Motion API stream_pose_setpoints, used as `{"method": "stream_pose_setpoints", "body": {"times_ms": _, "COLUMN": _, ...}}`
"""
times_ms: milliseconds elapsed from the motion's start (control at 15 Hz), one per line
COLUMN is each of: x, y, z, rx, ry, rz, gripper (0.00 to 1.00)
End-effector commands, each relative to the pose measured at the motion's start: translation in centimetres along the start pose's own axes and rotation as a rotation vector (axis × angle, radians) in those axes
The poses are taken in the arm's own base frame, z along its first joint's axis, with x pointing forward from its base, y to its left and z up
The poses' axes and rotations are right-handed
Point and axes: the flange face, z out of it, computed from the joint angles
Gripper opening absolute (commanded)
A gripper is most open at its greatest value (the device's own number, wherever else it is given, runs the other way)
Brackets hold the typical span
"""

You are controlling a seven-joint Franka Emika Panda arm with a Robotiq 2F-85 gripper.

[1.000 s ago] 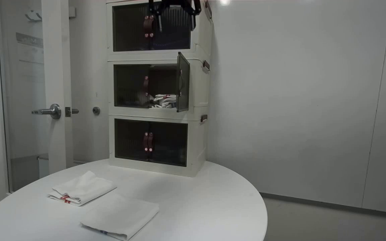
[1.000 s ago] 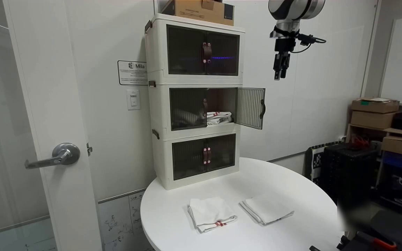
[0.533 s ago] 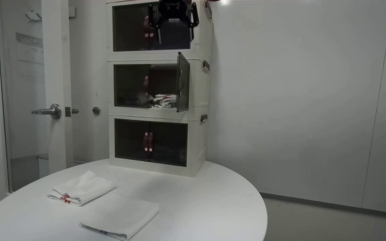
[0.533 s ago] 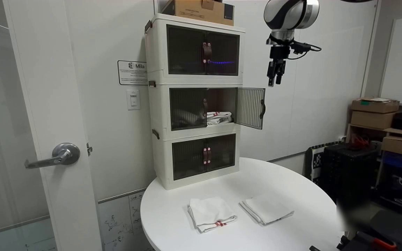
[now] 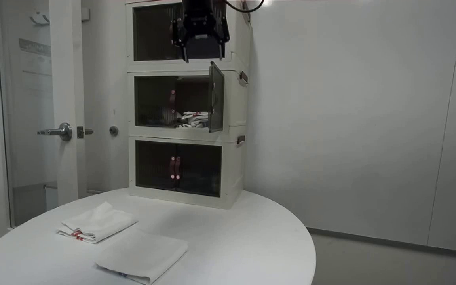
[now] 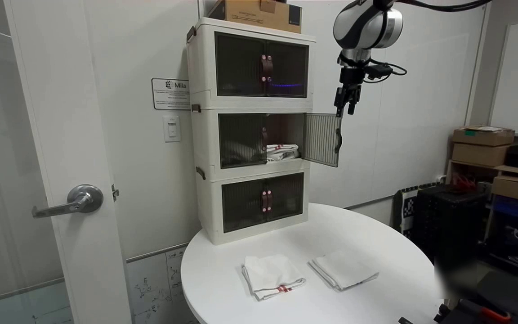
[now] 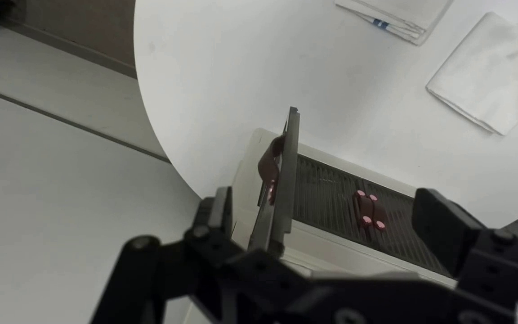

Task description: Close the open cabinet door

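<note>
The white three-tier cabinet (image 5: 236, 166) (image 6: 205, 135) stands on a round table. Its middle-tier right cabinet door (image 5: 217, 101) (image 6: 322, 139) is a dark tinted panel swung outward, showing the compartment's inside. The left leaf of that tier (image 5: 152, 101) is shut. My gripper (image 5: 204, 59) (image 6: 345, 113) is open, empty and pointing down, at about the height of the open door's upper edge. In the wrist view the cabinet door (image 7: 290, 175) shows nearly edge-on between the spread fingers of my gripper (image 7: 324, 202), nearer the left finger. Its dark red handle (image 7: 268, 164) faces left there.
Two folded white cloths (image 5: 97, 223) (image 5: 143, 255) lie on the white table (image 5: 251, 245). More cloths (image 6: 281, 152) lie inside the middle tier. A cardboard box (image 6: 259, 15) sits on top of the cabinet. A wall (image 5: 350, 118) stands beside the cabinet.
My gripper has moved down from in front of the top tier to the open door's upper edge, shifting a little left in both exterior views. The cabinet door has not moved.
</note>
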Motion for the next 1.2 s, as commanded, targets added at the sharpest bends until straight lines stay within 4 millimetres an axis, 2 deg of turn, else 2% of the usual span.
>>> {"method": "stream_pose_setpoints", "body": {"times_ms": 0, "x": 0.5, "y": -0.7, "z": 0.6, "rx": -0.018, "ry": 0.018, "rz": 0.003, "gripper": 1.00}}
{"method": "stream_pose_setpoints", "body": {"times_ms": 600, "x": 2.0, "y": -2.4, "z": 0.6, "rx": -0.034, "ry": 0.075, "rz": -0.066, "gripper": 1.00}}
{"method": "stream_pose_setpoints", "body": {"times_ms": 867, "x": 2.1, "y": -4.6, "z": -0.3, "rx": 0.036, "ry": 0.081, "rz": -0.154, "gripper": 1.00}}
{"method": "stream_pose_setpoints", "body": {"times_ms": 1133, "x": 2.2, "y": -6.9, "z": -0.8, "rx": 0.176, "ry": 0.079, "rz": -0.268, "gripper": 1.00}}
